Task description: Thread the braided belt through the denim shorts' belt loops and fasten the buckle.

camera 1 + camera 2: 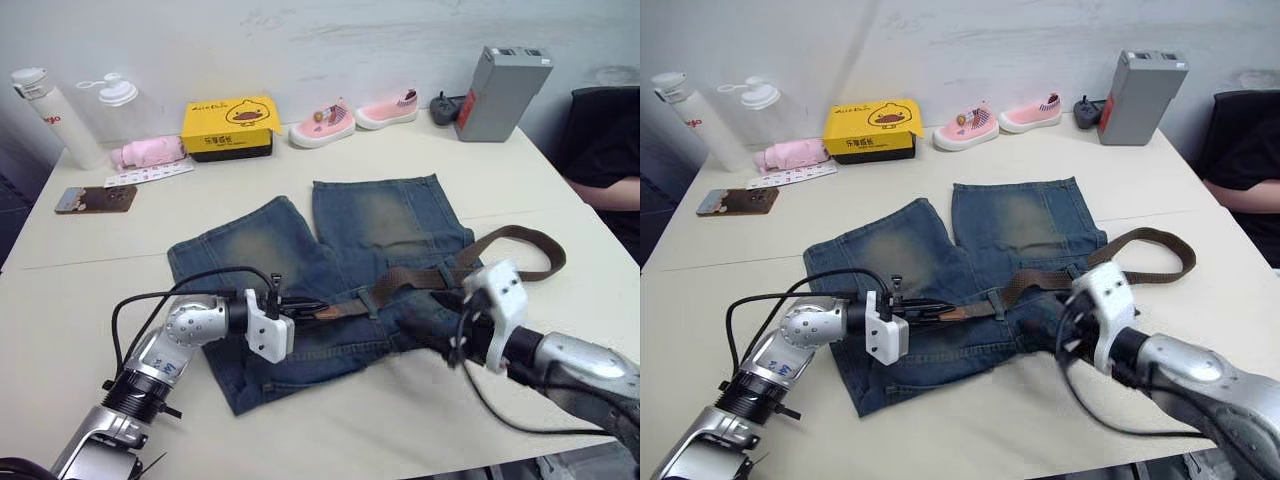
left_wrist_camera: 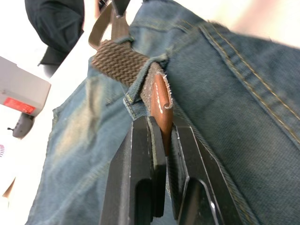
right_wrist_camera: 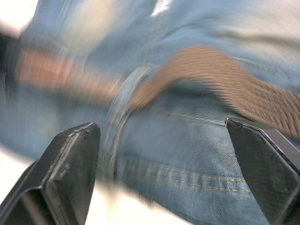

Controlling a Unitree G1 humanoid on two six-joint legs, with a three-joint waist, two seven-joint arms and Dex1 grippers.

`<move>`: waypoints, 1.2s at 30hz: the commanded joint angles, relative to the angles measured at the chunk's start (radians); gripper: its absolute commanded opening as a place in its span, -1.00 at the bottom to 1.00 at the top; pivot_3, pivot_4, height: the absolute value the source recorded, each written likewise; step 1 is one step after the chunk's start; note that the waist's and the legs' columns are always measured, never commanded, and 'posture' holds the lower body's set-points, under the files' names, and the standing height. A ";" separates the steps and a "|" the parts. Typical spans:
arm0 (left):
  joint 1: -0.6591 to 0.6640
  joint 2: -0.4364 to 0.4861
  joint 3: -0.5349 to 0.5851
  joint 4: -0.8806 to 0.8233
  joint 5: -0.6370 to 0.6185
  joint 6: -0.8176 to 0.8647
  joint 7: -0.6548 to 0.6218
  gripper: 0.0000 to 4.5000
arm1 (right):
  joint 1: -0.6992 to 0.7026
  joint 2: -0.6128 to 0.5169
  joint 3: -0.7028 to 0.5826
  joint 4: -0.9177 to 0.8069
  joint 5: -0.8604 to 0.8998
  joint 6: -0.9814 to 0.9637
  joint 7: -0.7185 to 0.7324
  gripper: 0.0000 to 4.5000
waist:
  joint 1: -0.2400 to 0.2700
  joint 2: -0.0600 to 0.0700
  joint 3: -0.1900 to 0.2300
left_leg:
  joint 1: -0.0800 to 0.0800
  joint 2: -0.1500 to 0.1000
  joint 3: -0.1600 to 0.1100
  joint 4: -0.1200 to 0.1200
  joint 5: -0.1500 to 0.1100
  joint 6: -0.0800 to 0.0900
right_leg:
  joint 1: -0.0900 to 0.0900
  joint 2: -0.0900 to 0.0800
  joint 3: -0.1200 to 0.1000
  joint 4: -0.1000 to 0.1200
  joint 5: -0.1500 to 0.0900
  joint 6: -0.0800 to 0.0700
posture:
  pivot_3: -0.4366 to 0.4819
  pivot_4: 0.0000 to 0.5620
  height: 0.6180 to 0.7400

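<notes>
The cream tabletop point(image 1: 90, 300) carries the denim shorts point(image 1: 330, 270) (spread flat), two pink shoes point(image 1: 322, 125), a yellow box point(image 1: 228, 127), bottles point(image 1: 50, 115) and a grey box point(image 1: 500, 92).

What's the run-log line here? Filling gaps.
left claw: shut on belt tip | right claw: open over shorts

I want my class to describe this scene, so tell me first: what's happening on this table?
A two-armed robot is threading a braided belt through denim shorts lying flat on the table. Its left gripper is shut on the belt's leather tip, just past a belt loop. The right gripper hangs open over the strap and waistband. The rest of the belt loops out to the robot's right.
</notes>
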 commanded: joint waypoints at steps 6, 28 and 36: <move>0.049 0.038 0.043 -0.084 -0.052 0.048 -0.004 -1.00 | -0.019 -0.107 0.406 0.211 -0.883 -0.481 0.143 0.94 | 0.004 -0.004 0.002 | 0.001 -0.002 -0.001 0.004 0.001 -0.001 | -0.001 -0.001 0.000 0.000 0.000 0.001 | -0.05 -0.47 0.45; 0.108 0.078 0.056 -0.121 -0.035 0.010 -0.008 -1.00 | 0.127 0.059 -0.122 0.416 -0.857 -0.126 0.199 -1.00 | 0.048 -0.003 -0.003 | -0.001 -0.002 -0.004 0.007 -0.001 0.002 | 0.001 -0.002 -0.001 0.000 0.001 0.000 | -0.05 -0.47 0.45; 0.102 0.065 0.050 -0.123 -0.071 -0.002 -0.016 -1.00 | 0.071 0.158 -0.150 0.318 -0.758 -0.008 0.226 -0.55 | 0.043 -0.003 -0.003 | 0.000 -0.001 -0.003 0.007 -0.001 0.002 | 0.001 -0.001 -0.001 0.000 0.001 0.000 | -0.05 -0.47 0.45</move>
